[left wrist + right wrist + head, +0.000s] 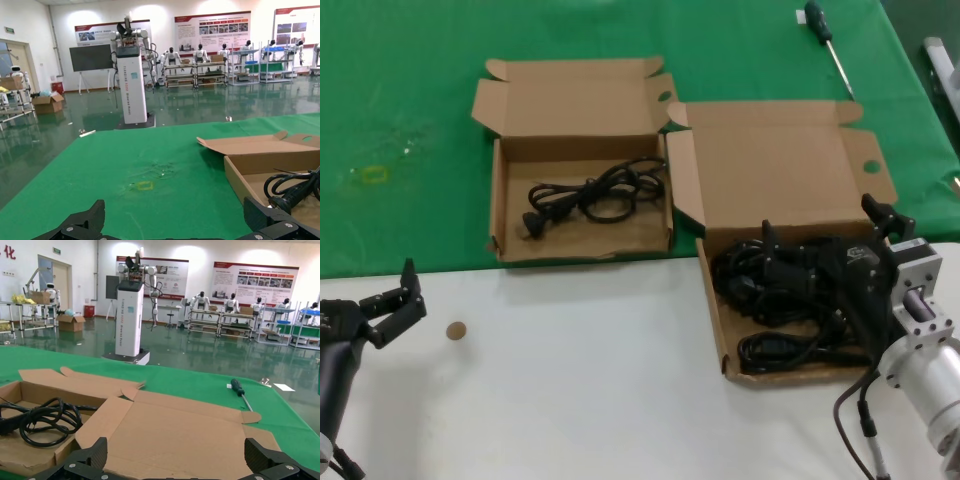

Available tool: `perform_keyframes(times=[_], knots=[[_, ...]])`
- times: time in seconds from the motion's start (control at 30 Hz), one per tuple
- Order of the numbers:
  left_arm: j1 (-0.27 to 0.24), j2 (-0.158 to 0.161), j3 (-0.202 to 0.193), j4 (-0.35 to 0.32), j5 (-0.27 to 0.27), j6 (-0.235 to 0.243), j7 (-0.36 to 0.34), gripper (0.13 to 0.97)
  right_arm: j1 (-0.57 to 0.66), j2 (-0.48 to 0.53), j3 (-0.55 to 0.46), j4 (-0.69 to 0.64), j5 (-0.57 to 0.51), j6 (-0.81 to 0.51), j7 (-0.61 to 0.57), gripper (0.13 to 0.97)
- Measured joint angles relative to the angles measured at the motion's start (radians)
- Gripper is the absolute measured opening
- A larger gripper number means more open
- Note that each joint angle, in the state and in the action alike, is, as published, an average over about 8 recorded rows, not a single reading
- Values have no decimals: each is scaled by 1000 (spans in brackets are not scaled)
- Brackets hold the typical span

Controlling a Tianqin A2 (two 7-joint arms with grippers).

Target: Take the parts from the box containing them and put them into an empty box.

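The larger brown box (775, 165) stands at the right with its tall lid open and several black power cords (770, 290) piled inside. My right gripper (823, 224) hangs open just above that pile, near the box's back wall, holding nothing. In the right wrist view my right gripper (177, 458) faces the lid panel (185, 430), fingers wide apart. The smaller brown box (498, 200) stands to the left and holds one coiled cord (595, 195), which also shows in the left wrist view (292, 190). My left gripper (390, 292) is open and empty at the near left; in its wrist view (176, 221) it faces the green cloth.
A black-handled screwdriver (825, 35) lies on the green cloth (410, 120) behind the larger box, and shows in the right wrist view (239, 390). A small brown disc (456, 331) lies on the white table front (580, 380). The two boxes almost touch at their flaps.
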Motion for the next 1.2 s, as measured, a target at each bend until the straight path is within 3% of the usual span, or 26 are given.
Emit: perform_keyframes(times=[1.2], knots=[[0,0,0,0,0,0,0,966,0,0,0,0,0,0,0,966]])
